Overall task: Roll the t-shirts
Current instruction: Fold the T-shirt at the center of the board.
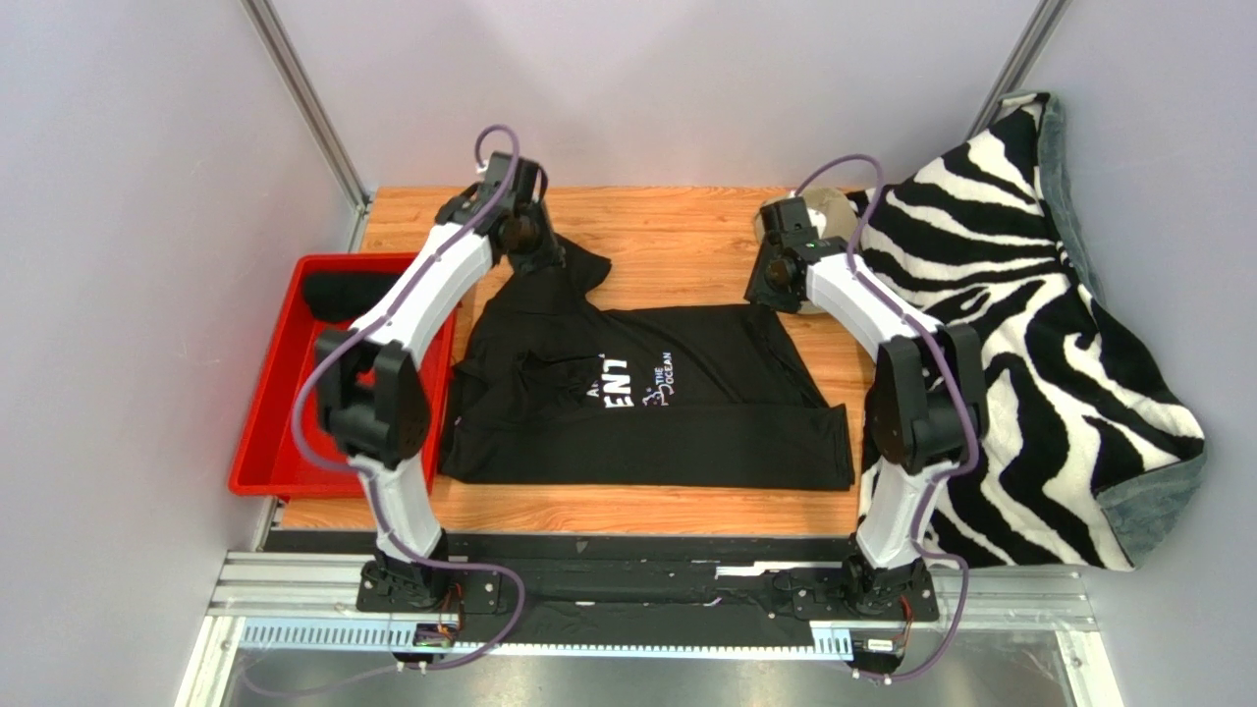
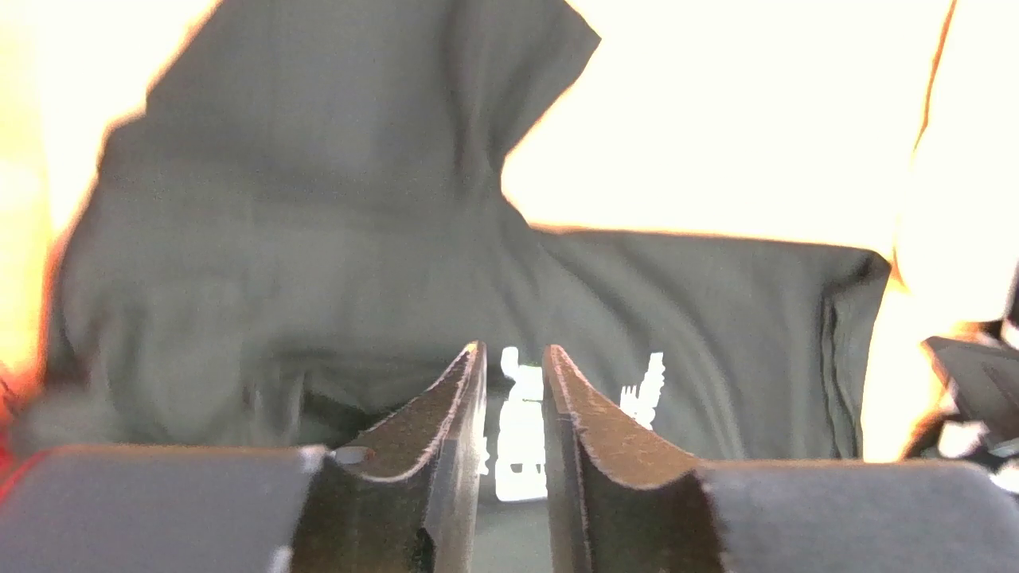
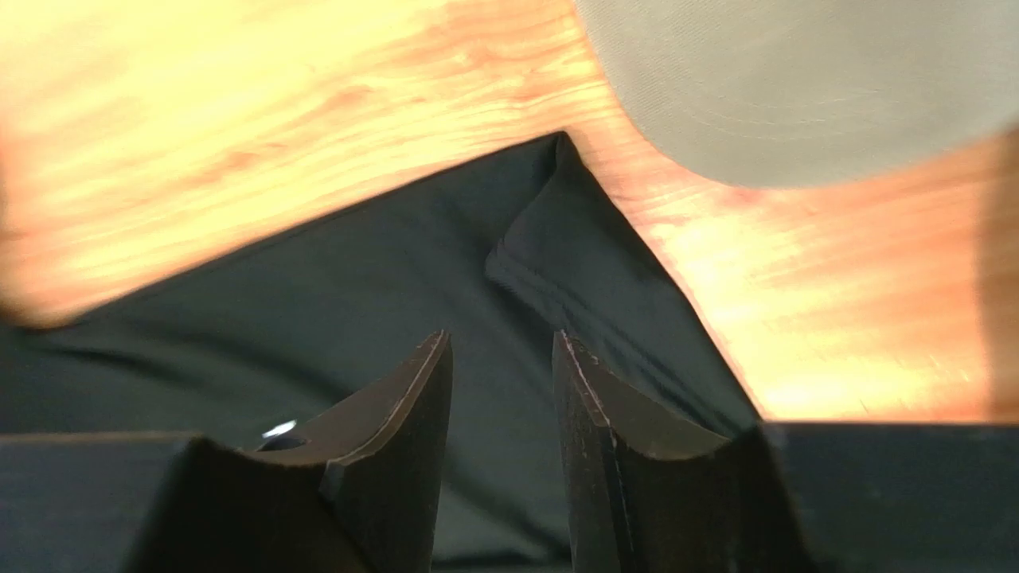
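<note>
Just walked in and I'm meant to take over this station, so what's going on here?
Two robot arms are working on a black t-shirt spread on the wooden table. The left gripper hangs over its bunched far-left corner and the right gripper over its far-right corner. Both have their jaws apart with nothing between them. The shirt is not yet rolled. What looks like a dark rolled item lies in the red bin at the left.

Black t-shirt (image 1: pixel 649 386): white print, partly legible "ENT"; beside it small "THE OCEAN".
</note>
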`<state>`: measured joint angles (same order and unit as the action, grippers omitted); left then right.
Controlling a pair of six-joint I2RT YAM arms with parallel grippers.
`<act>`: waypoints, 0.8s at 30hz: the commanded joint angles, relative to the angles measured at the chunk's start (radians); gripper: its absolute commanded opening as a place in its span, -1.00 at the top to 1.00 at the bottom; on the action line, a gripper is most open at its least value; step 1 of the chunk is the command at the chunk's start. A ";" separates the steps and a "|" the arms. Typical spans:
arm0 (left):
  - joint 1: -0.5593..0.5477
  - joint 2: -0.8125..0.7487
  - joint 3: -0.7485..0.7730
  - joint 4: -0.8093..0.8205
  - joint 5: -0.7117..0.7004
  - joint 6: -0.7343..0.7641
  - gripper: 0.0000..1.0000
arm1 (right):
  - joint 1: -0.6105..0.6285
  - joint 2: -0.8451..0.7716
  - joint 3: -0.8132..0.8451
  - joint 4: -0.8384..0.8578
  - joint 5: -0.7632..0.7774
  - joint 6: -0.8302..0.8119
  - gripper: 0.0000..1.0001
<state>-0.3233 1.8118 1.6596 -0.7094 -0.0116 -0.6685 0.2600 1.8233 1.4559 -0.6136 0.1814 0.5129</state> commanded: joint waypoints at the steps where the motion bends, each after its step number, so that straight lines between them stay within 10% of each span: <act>1: 0.004 0.193 0.244 -0.068 -0.051 0.187 0.28 | 0.007 0.086 0.096 -0.043 0.013 -0.074 0.17; 10: 0.044 0.576 0.719 -0.121 -0.168 0.359 -0.03 | 0.044 0.165 0.173 -0.081 0.075 -0.135 0.10; 24: 0.142 0.779 0.792 0.136 0.005 0.313 -0.12 | 0.045 0.151 0.175 -0.071 0.044 -0.131 0.12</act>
<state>-0.1741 2.5423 2.3871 -0.6559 -0.0933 -0.3496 0.3027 1.9900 1.6054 -0.6998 0.2337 0.3912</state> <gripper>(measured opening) 0.555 0.441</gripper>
